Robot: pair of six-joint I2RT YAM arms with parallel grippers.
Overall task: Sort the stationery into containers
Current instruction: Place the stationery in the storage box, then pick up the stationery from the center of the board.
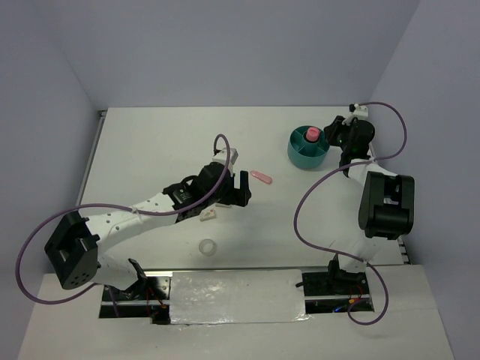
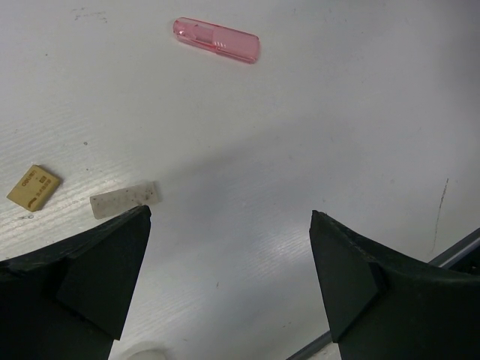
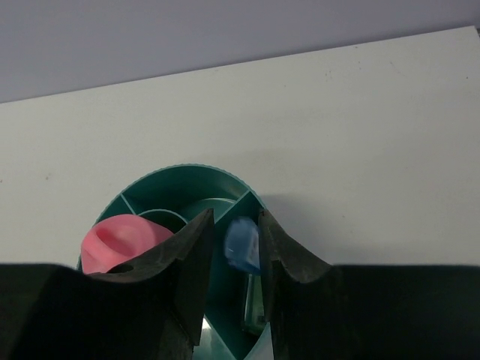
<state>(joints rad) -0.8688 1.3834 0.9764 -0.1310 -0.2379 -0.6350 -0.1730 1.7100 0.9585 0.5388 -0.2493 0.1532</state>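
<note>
Between right fingers [image 3: 187, 259]: blue stick [image 3: 241, 246], perhaps held.

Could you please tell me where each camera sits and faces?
Top external: above, behind the arms, facing down at the table; shows both arms, left gripper, right gripper.
Left wrist: on the left arm, facing down past the open left gripper at a pink tube, tan block, white block.
Right wrist: on the right arm, facing down and forward past the right gripper and a blue stick into the organizer.
Shared: top and left wrist see the pink tube; top and right wrist, the organizer.
</note>
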